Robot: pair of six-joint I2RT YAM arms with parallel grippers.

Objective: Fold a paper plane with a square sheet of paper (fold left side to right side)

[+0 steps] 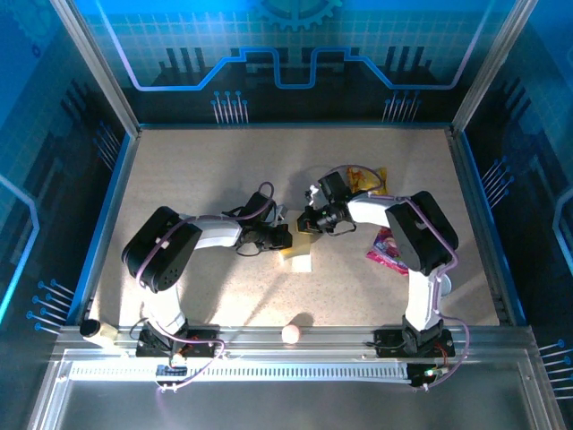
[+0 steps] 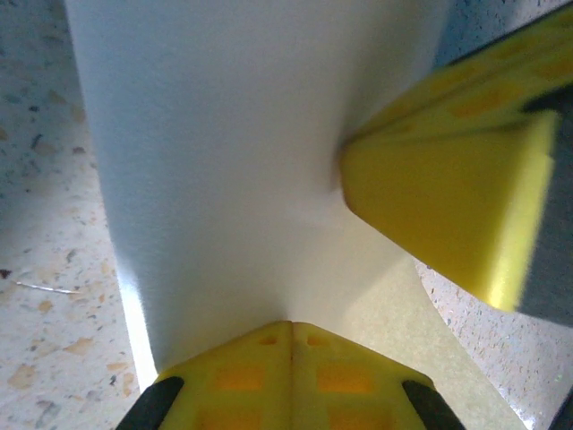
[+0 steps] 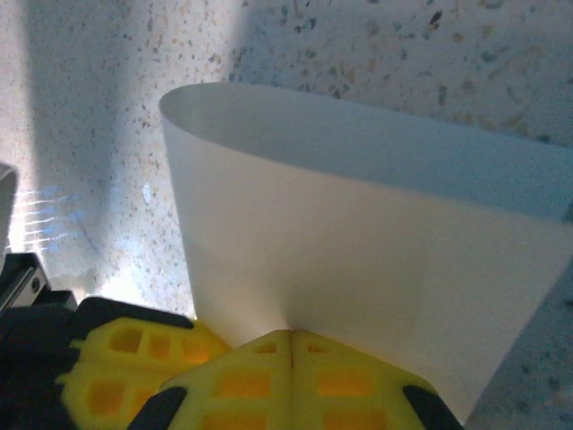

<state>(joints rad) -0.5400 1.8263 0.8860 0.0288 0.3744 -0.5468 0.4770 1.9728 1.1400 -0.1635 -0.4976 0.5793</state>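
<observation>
Left gripper [image 2: 291, 345] has its yellow jaws pressed together on one edge of the square sheet of paper [image 2: 251, 161]. The white sheet rises straight out of the seam between them. In the same wrist view, the right gripper's fingers [image 2: 448, 206] come in from the right, and their tip touches the sheet where it dents slightly.

Right gripper [image 3: 291, 349] is likewise clamped on the paper, with no gap between its jaws. From its wrist view the sheet stands up off the speckled surface and bows into a wide curve, its upper edge sweeping in an arc. More yellow finger shows at the lower left, just beside the right gripper's own.

From above, the two grippers meet tip to tip near the middle of the tabletop [image 1: 179, 179], the left one reaching in from the left side and the right one from the right. The paper sits directly under and just in front of them, with its lower part toward the near edge. It is about midway between the left and right edges.

A yellow snack packet [image 1: 369, 179] lies toward the far edge, right of centre, partly hidden by the right arm. A pink wrapper [image 1: 385, 253] lies toward the right edge, beside that arm's elbow. A small pale ball [image 1: 292, 333] rests at the middle of the near edge. A pale cylinder [image 1: 91, 330] stands at the near left corner.
</observation>
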